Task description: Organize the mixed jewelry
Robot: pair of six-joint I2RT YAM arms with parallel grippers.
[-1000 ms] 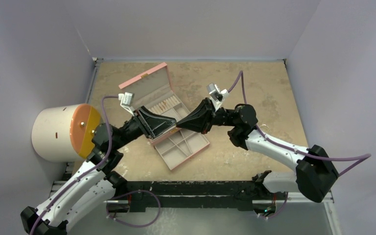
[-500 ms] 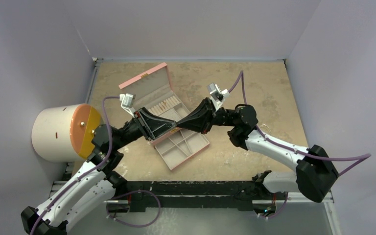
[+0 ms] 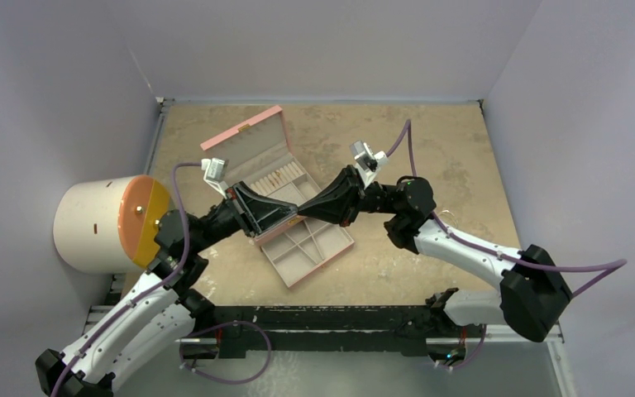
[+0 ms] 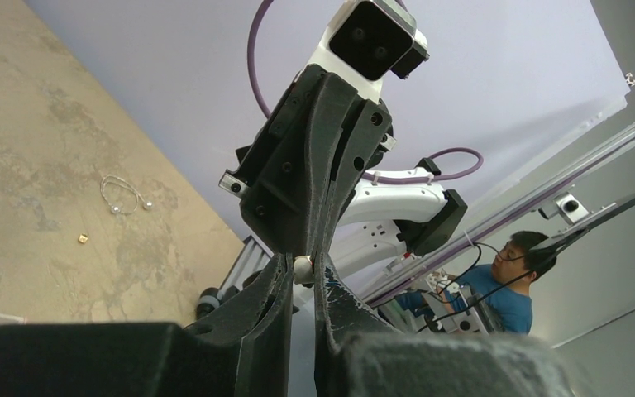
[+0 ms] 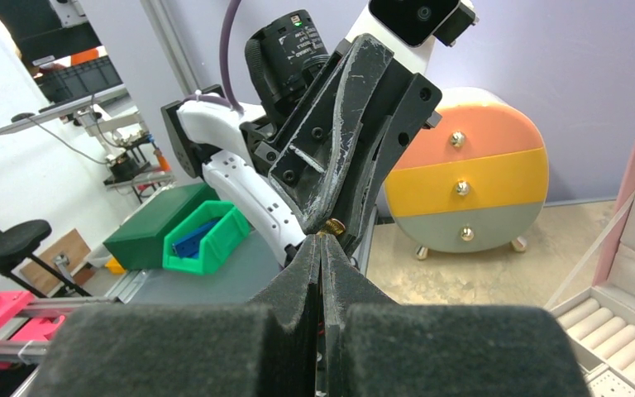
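Observation:
My left gripper and right gripper meet tip to tip above the open pink box. The left gripper is shut on a tiny white pearl stud with a gold rim. Its gold end shows in the right wrist view between the left fingers. My right gripper is pressed shut, its tips touching that gold end; I cannot see whether it grips it. On the table beyond lie a thin wire hoop and a tiny gold piece. In the top view the stud is hidden between the left gripper and right gripper.
The box's lid stands open at the back, with ring rolls inside. A round drawer cabinet with orange, yellow and grey drawers sits at the left table edge. Walls enclose the table.

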